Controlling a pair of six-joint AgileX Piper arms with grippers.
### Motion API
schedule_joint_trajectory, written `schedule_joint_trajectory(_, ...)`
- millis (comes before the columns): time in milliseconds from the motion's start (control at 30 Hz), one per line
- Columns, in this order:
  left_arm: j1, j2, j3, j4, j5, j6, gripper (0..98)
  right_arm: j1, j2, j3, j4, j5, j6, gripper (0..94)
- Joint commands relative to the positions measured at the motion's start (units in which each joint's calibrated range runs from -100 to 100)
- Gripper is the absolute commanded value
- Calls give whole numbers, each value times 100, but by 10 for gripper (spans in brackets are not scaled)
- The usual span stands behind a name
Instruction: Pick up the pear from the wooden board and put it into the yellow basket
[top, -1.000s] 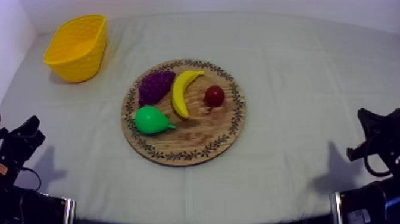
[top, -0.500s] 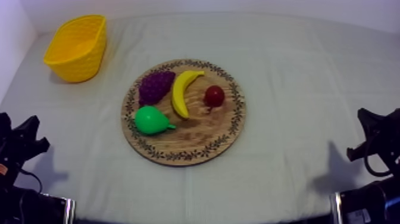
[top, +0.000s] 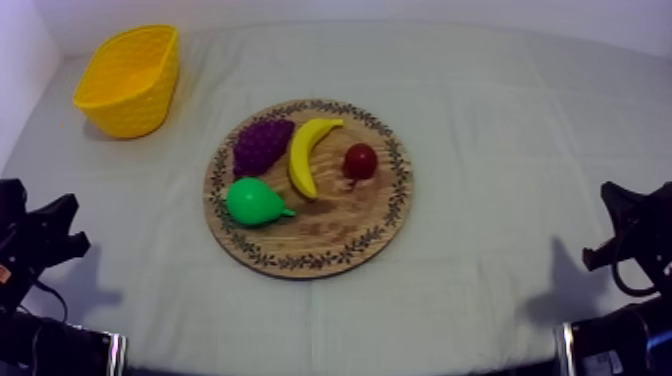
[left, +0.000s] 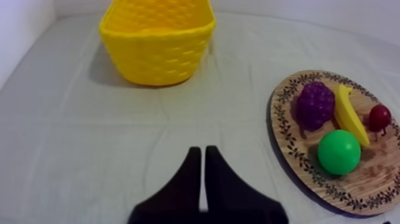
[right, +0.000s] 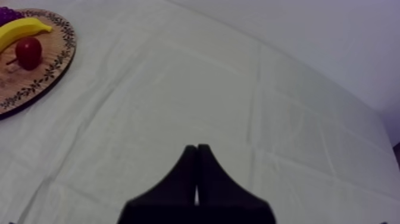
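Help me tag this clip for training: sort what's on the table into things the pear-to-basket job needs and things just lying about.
Needed for the job: green toy pear; round wooden board with patterned rim under it; yellow woven basket; left claw, shut, on the basket's side.

Just lying about: purple bunch of toy grapes; yellow toy banana; small red fruit.

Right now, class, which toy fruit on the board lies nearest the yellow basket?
The purple bunch of grapes, at the edge of the board facing the basket; the pear, banana and small red fruit lie farther off.
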Motion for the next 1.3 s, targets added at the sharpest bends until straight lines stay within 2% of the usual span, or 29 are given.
schedule_joint_trajectory(0, -2, 182, -66, 268, 6, -339, 0, -2, -3, -2, 1, 2, 3, 4)
schedule_joint_trajectory(100, 10, 435, -193, 553, 13, -633, 0, -2, -3, -2, 1, 2, 3, 4)
schedule_joint_trajectory(200, 89, 717, -398, 673, 120, -797, 0, -2, -3, -2, 1, 2, 4, 4)
schedule_joint_trajectory(600, 327, 2134, -1727, 744, 1376, -1126, 0, -2, -3, -2, 1, 2, 3, 4)
schedule_joint_trajectory(767, 636, 2707, -2101, 767, 1625, -1292, 0, -2, -3, -2, 1, 2, 2, 4)
schedule_joint_trajectory(833, 829, 2930, -2241, 719, 1633, -1342, 0, -2, -3, -2, 1, 2, 3, 4)
schedule_joint_trajectory(1033, 1389, 3622, -2868, 306, 1795, -1285, 0, -2, -3, -2, 1, 2, 0, 4)
schedule_joint_trajectory(1267, 1648, 4520, -3659, 135, 2377, -1417, 0, -2, -3, -2, 1, 2, 1, 4)
